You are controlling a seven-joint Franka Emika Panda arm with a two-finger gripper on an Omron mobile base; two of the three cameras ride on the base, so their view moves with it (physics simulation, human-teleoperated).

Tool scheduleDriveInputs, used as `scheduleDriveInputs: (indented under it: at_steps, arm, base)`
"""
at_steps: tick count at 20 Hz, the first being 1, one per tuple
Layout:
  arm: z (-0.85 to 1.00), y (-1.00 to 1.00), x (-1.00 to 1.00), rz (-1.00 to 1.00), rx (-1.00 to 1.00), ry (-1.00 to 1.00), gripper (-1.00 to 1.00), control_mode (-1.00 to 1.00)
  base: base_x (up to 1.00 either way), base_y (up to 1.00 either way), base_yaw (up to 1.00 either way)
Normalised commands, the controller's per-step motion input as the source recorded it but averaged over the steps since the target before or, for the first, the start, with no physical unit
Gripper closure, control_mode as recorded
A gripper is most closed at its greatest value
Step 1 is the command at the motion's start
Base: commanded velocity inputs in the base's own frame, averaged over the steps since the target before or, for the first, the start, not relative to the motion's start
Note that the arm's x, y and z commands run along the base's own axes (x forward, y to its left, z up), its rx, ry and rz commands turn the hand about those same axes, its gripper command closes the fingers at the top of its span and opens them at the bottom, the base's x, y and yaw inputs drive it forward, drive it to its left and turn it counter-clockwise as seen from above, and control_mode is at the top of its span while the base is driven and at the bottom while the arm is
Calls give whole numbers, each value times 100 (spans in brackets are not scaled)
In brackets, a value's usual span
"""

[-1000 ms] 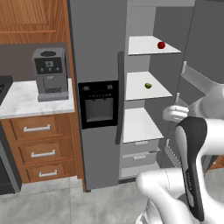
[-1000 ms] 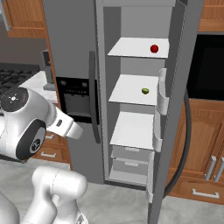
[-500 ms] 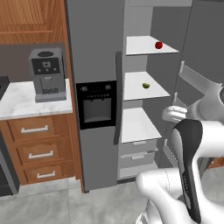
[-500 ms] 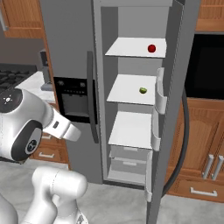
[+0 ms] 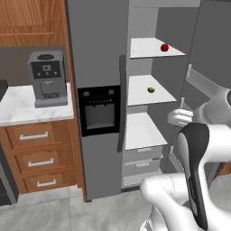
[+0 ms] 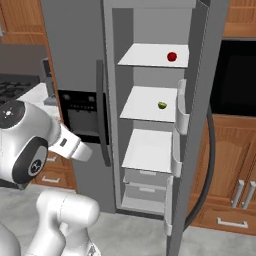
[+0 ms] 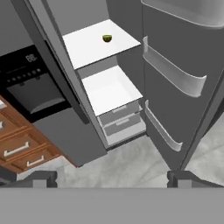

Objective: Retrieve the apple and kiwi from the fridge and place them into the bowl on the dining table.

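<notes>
fridge (image 5: 97,54) stands in front of me with its right door swung open and its left door shut. inside i count three white shelves, one above another, and two pale drawers (image 6: 145,184) under the lowest shelf, both pushed in. on the top shelf sits one apple (image 5: 164,47), a small red ball toward the right side. on the middle shelf (image 7: 98,43) lies one kiwi (image 5: 151,90), olive-green, also toward the right and well apart from the apple above it. the lowest shelf (image 6: 148,150) carries nothing i can make out. the open door (image 7: 183,83) has curved pale bins on its inner face; i count three in the hand view, though the topmost is cut by the frame edge, so i can't be sure of its shape or contents.

the gripper (image 7: 112,178) has its two dark tips spread wide apart at the bottom of the hand view, nothing between them, hanging well short of the shelves and looking down at the drawers and grey floor.

left of the fridge, one coffee machine (image 5: 47,76) rests on a marble counter (image 5: 22,110) with three wooden drawers below.
</notes>
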Motion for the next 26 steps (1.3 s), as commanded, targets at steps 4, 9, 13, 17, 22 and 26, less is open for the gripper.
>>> scheduleDriveInputs:
  at_steps: [4, 9, 13, 17, 22, 26]
  arm:
    - [0, 0, 0, 0, 0, 0, -100, 100]
    - [0, 0, 0, 0, 0, 0, -100, 100]
    - [0, 0, 0, 0, 0, 0, -100, 100]
    - [0, 0, 0, 0, 0, 0, -100, 100]
    - [0, 0, 0, 0, 0, 0, -100, 100]
    - [0, 0, 0, 0, 0, 0, -100, 100]
  base:
    - [57, -39, 0]
    - [49, -44, 0]
    - [49, -28, 0]
    - [48, -16, 0]
    - [48, -18, 0]
    - [29, -35, 0]
